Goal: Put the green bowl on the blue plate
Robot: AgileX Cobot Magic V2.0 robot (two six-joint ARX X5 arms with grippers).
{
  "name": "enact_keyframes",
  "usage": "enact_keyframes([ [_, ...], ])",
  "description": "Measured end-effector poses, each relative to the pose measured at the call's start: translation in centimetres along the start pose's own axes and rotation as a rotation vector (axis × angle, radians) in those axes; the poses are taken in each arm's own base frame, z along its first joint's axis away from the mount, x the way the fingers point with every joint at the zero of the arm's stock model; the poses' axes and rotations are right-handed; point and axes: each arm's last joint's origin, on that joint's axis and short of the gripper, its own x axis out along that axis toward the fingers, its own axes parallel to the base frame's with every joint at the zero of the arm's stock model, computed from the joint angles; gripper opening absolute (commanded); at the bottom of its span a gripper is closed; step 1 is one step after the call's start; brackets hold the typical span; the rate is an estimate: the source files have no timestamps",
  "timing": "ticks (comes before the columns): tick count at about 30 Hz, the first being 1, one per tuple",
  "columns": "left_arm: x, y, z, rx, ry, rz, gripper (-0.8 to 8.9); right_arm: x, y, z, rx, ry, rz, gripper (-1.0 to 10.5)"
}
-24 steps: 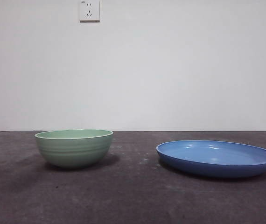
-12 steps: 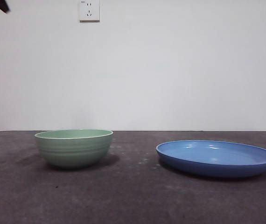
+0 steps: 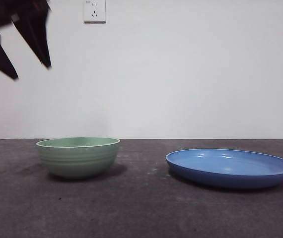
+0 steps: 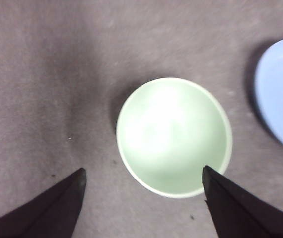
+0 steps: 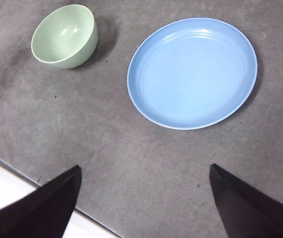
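Observation:
The green bowl (image 3: 78, 156) stands empty on the dark table at the left; it also shows in the left wrist view (image 4: 174, 136) and the right wrist view (image 5: 65, 35). The blue plate (image 3: 230, 167) lies to its right, apart from it; it also shows in the right wrist view (image 5: 193, 72), and its edge shows in the left wrist view (image 4: 282, 101). My left gripper (image 3: 31, 69) is open and empty, high above the bowl at the top left; in its own view the gripper (image 4: 142, 177) looks down on the bowl. My right gripper (image 5: 144, 171) is open and empty, high over the table.
A white wall socket (image 3: 95, 10) is on the back wall. The table's near edge (image 5: 27, 177) shows in the right wrist view, with a pale floor beyond it.
The left arm has come down into the front view at the top left, from a small black tip to two large dark jaws. The bowl and the plate have not moved.

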Motion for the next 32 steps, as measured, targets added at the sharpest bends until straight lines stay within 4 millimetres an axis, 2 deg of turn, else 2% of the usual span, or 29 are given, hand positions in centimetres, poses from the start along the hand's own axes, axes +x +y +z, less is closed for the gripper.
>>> enact_keyframes([
  [9, 7.3, 0.4, 0.7, 0.012, 0.112, 0.039, 3.74, 0.0, 0.0, 0.0, 0.0, 0.0, 0.0, 4.2],
  [15, 10.8, 0.8, 0.4, 0.009, 0.173, 0.046, 3.72, 0.0, 0.0, 0.0, 0.0, 0.0, 0.0, 4.2],
  [21, 12.9, 1.0, 0.0, 0.006, 0.223, 0.05, 3.59, 0.0, 0.0, 0.0, 0.0, 0.0, 0.0, 4.2],
  [24, 13.2, 1.0, -0.1, 0.006, 0.228, 0.05, 2.73, 0.0, 0.0, 0.0, 0.0, 0.0, 0.0, 4.2],
  [26, 13.3, 1.0, -0.1, 0.006, 0.231, 0.05, 2.59, 0.0, 0.0, 0.0, 0.0, 0.0, 0.0, 4.2],
  [32, 13.5, 1.1, -0.2, 0.004, 0.239, 0.051, 0.33, 0.0, 0.0, 0.0, 0.0, 0.0, 0.0, 4.2],
])
